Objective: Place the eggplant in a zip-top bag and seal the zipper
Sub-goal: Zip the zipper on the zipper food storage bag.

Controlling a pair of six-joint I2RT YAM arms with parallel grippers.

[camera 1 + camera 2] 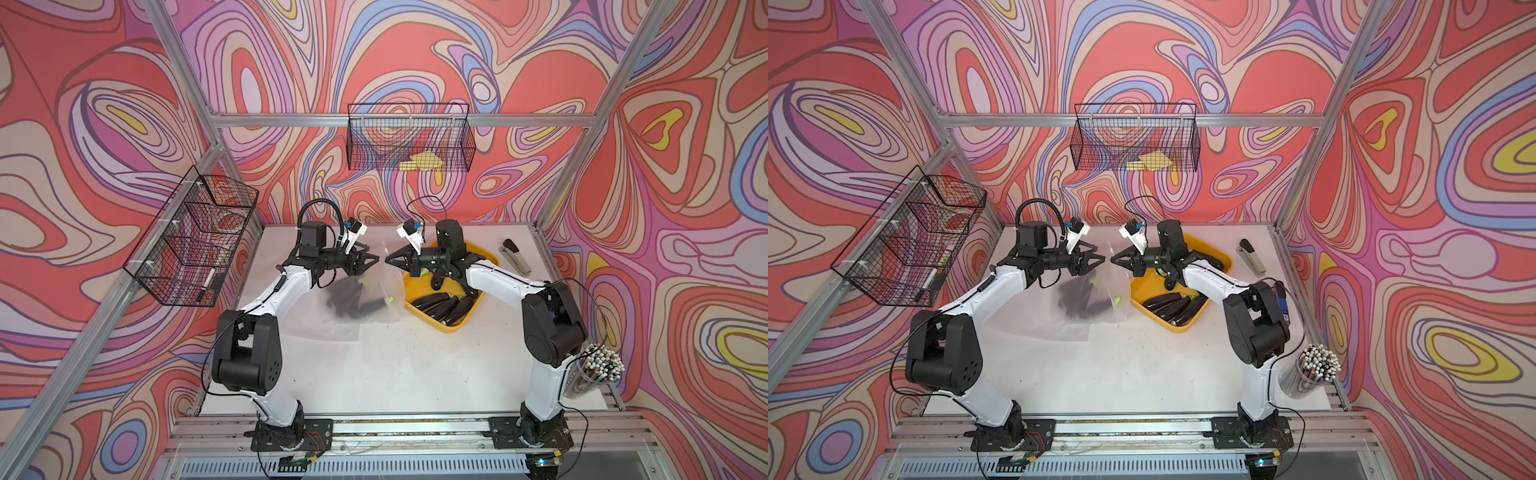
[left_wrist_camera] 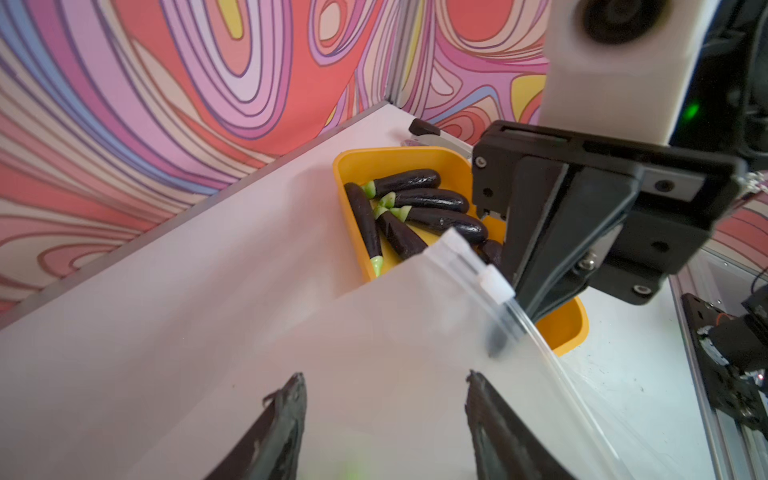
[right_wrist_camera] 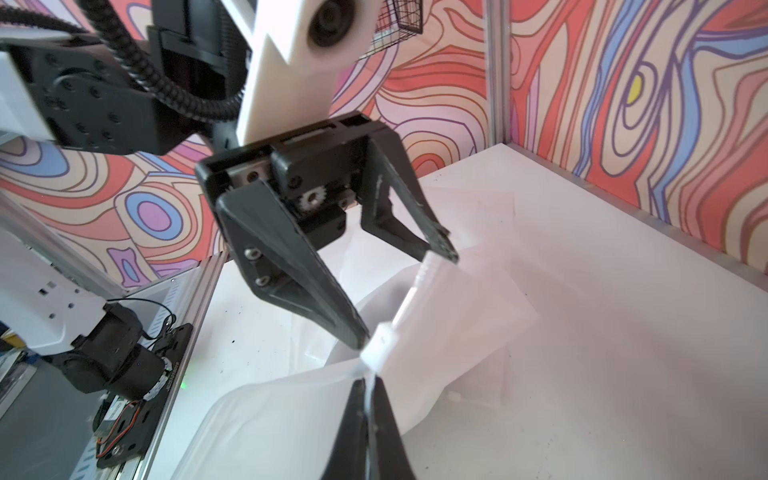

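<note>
Right pincer (image 3: 368,384) is pressed together on the top edge of the zip-top bag (image 1: 376,305), both tips nipping the clear strip just beside the one white slider (image 3: 380,345) on the zipper. Facing it tip to tip, the left pincer (image 3: 405,297) stands spread and grips nothing. The zipper strip runs across its gap, with one tip close to the slider and the other near the bag's corner; whether either touches I cannot tell. From the right pincer's pinch the bag slopes down to the white table (image 1: 374,374) beneath the left pincer. Dark eggplants (image 1: 345,301) show through its frosted wall there. Two green stem ends can be made out, but the exact number inside cannot be counted. Behind the right pincer's tips, under its wrist, sits one yellow tray (image 2: 395,158) of loose eggplants (image 2: 432,200). The left wrist view shows five whole and part of a sixth. Beyond the tray, on the far side from the left pincer, lies one stapler (image 1: 516,255). One clear cup of pens (image 1: 598,365) stands well behind the right pincer, by that arm's base. Two wire baskets hang on the walls. One (image 1: 374,141) is ahead of both pincers and one (image 1: 191,237) is out past the left pincer.
</note>
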